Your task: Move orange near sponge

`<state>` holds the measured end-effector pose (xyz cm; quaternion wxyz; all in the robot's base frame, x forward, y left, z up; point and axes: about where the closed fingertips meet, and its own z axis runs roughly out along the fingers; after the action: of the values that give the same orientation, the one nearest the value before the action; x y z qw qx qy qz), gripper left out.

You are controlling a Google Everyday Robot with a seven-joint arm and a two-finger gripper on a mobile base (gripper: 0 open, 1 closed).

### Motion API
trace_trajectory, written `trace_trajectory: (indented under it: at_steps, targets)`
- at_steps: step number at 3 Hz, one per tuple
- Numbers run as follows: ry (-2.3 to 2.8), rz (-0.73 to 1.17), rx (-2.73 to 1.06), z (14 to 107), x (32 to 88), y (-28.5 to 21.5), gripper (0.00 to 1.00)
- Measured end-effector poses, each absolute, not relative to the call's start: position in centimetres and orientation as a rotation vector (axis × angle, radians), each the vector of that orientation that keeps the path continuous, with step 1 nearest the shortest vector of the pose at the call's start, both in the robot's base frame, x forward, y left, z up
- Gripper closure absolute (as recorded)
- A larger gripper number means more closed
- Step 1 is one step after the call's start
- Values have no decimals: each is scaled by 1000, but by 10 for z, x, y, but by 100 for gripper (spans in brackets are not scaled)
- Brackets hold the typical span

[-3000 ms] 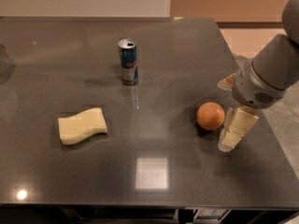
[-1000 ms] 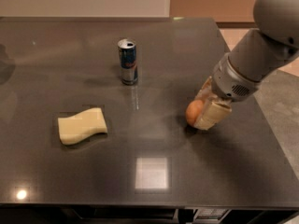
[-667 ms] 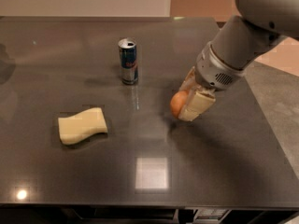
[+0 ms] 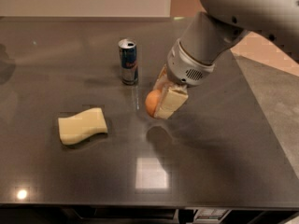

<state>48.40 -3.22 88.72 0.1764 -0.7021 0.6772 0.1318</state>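
My gripper (image 4: 161, 101) is shut on the orange (image 4: 152, 102) and holds it above the dark table (image 4: 224, 162), near its middle; a shadow lies on the table just below. Only the orange's left side shows between the cream fingers (image 4: 171, 103). The pale-yellow sponge (image 4: 82, 125) lies flat on the table to the lower left of the gripper, well apart from the orange.
A blue-and-silver drink can (image 4: 128, 61) stands upright just left of and behind the gripper. The table's right edge runs diagonally at the right, with floor beyond. A bright light reflection (image 4: 152, 173) sits near the front edge.
The gripper moved the orange left from the table's right side toward the middle and is now shut on it. The sponge and can have not moved.
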Motion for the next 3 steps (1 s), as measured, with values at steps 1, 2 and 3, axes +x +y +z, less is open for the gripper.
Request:
trace_trajectory:
  at_steps: [1, 2, 3]
  targets:
    - [1878, 394, -2036, 882, 480, -9, 100]
    - [1836, 410, -2072, 882, 473, 11, 100]
    - [1808, 422, -2094, 881, 468, 28, 100]
